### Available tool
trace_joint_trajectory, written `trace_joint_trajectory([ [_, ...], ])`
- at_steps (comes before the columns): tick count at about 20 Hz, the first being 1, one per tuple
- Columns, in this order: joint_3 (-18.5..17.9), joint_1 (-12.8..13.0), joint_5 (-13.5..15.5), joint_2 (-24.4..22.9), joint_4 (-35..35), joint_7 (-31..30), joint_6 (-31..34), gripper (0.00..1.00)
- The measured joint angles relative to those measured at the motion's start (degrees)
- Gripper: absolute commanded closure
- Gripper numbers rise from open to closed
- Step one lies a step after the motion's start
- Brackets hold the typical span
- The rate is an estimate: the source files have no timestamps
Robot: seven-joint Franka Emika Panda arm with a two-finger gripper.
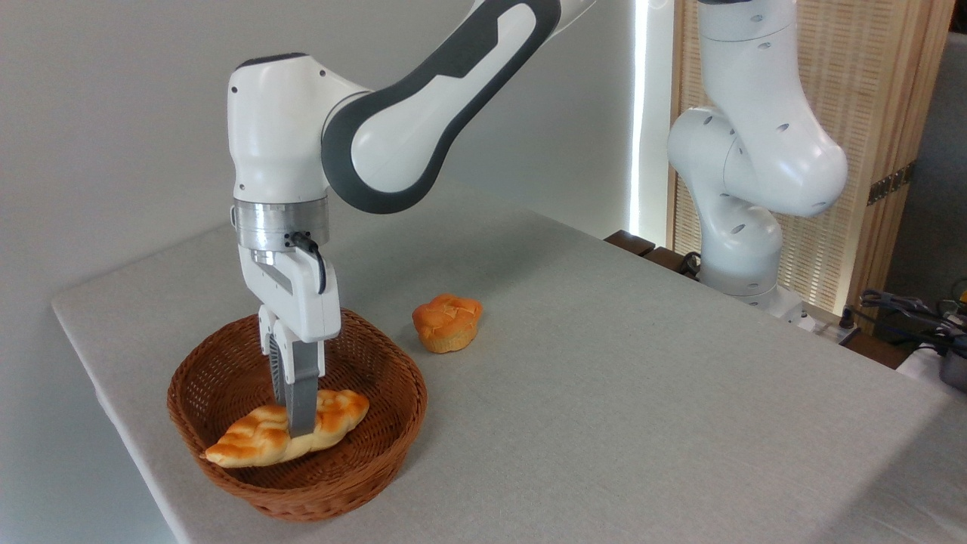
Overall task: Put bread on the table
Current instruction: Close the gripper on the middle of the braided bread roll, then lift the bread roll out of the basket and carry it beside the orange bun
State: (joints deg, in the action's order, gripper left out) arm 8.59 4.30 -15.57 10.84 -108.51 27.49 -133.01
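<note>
Arm bent over from upper right, wrist vertical, gripper [296, 429] pointing straight down into basket [227, 378]. Fingers clamped across mid-section of bread [257, 442], loaf lying inside basket w/ ends at 2 and 8 o'clock. Bun [447, 323] on table [642, 393], 2 o'clock from basket.

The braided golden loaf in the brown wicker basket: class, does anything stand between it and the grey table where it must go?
Only the brown wicker basket's raised wall surrounds the braided golden loaf, so it must be lifted over. The gripper is already at its middle. The grey table beyond lies bare except for a small orange bun.
</note>
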Motion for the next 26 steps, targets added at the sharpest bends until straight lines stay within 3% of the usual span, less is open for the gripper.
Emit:
trace_joint_trajectory([
  [6,-0.4,-0.7,14.0,-4.1,5.4,-0.1,9.1,0.78],
  [9,-3.0,-1.7,20.8,-8.3,5.7,0.2,14.2,0.74],
  [11,-4.1,-2.1,21.7,-10.9,4.5,2.3,19.4,0.74],
  [14,-5.5,-2.1,21.7,-16.2,-2.5,12.4,23.5,0.74],
  [18,-11.8,-2.2,21.0,-25.1,-13.2,25.9,27.6,0.72],
  [20,-13.6,-2.4,18.7,-27.6,-15.7,30.6,30.9,0.62],
  [21,-13.7,-2.4,17.6,-28.1,-16.8,31.3,31.6,0.5],
  [22,-13.6,-2.2,17.1,-28.3,-17.7,31.5,31.8,0.29],
  [24,-13.4,-1.5,16.7,-27.9,-19.3,31.6,31.7,0.22],
  [26,-13.3,-0.7,16.7,-27.1,-20.0,31.6,31.6,0.22],
])
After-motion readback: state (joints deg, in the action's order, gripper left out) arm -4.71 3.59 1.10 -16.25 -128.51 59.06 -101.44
